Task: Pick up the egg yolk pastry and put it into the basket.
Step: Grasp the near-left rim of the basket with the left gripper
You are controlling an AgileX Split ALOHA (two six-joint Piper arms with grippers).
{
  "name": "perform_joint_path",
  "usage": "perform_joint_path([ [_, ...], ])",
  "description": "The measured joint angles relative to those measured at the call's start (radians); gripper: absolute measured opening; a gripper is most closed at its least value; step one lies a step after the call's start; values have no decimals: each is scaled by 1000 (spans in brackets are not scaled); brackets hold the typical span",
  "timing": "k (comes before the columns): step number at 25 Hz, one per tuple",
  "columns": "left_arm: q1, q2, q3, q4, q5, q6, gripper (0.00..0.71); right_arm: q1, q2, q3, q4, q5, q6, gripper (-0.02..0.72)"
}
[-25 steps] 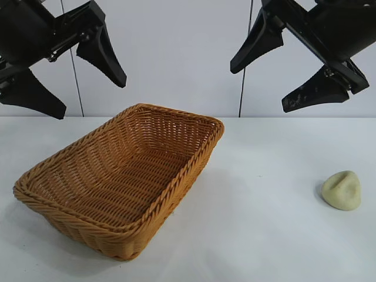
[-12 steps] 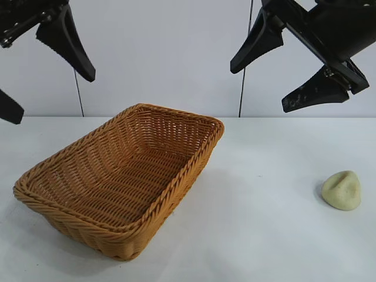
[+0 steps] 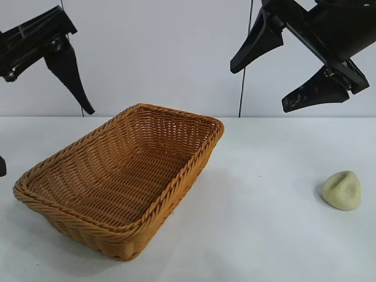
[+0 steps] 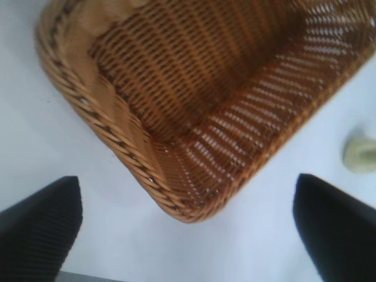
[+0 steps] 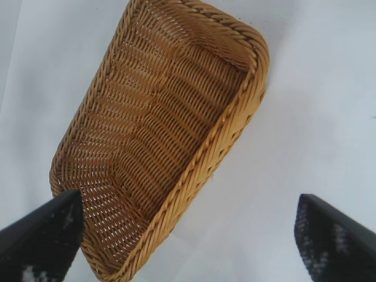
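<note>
From the exterior view we see the pastry [image 3: 341, 190] as a small, pale yellow-cream lump, matte and dough-like, rounded with a blunt point and a shallow dent; it lies on the white worktop [image 3: 258, 229] at the right, well apart from the basket [image 3: 76, 220], an orange-brown wicker rectangle with sloping sides and a braided rim, nothing in it. The right gripper [image 3: 281, 75] hangs high above the worktop between basket and pastry, jaws spread wide and holding nothing. The left gripper [image 3: 44, 138] sits at the left edge above the basket's end, jaws likewise wide apart and bare. In the left wrist view we look down on a basket corner [image 4: 176, 200], with the pastry [image 4: 359, 154] a pale blur beyond its side. In the right wrist view we find most of the basket [image 5: 247, 111] on the worktop, two dark fingers [image 5: 41, 241] framing it.
</note>
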Motion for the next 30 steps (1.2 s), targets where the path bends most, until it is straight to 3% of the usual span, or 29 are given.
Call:
perform_joint_path([
  [5, -1, 42, 0, 72, -1, -225, 696, 0, 0, 0, 1, 0, 0, 695],
  [15, -1, 224, 0, 5, -24, -260, 696, 0, 0, 0, 1, 0, 4, 695],
  [23, -1, 396, 71, -45, -290, -260, 696, 0, 0, 0, 1, 3, 8, 695],
  [30, -1, 416, 105, -83, -368, -260, 687, 0, 0, 0, 1, 8, 8, 695],
])
